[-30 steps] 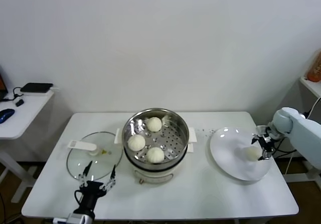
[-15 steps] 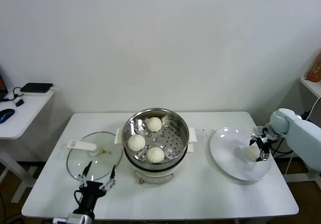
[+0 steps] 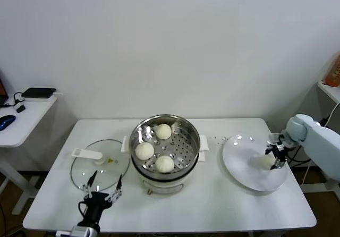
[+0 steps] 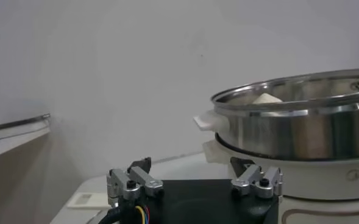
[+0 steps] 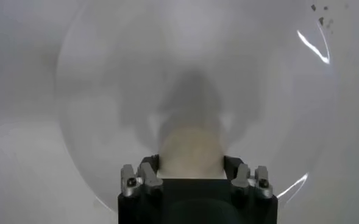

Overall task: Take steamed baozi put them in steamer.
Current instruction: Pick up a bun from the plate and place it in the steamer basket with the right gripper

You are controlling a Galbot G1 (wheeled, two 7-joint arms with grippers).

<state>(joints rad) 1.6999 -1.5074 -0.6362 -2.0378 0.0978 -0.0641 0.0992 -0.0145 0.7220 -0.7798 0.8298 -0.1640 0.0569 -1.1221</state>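
The steel steamer [image 3: 139,131] stands mid-table on its white pot base and holds three cream-white baozi [image 3: 163,131], [image 3: 144,151], [image 3: 164,163]. One more baozi [image 3: 267,162] lies on the white plate [image 3: 241,165] at the table's right. My right gripper [image 3: 275,159] is down on that plate, its fingers pressed against both sides of the bun. The right wrist view shows the baozi [image 5: 190,149] squeezed between the jaws of the gripper [image 5: 191,165]. My left gripper [image 3: 102,191] rests open near the table's front left, and the steamer shows at the right of its wrist view.
A glass lid [image 3: 100,165] with a white handle lies flat left of the steamer. A side desk [image 3: 21,117] with a mouse and black box stands at far left. An orange bottle [image 3: 334,72] sits on a shelf at far right.
My right gripper's fingers have closed in from wide open onto the baozi on the plate. The left arm has not moved.
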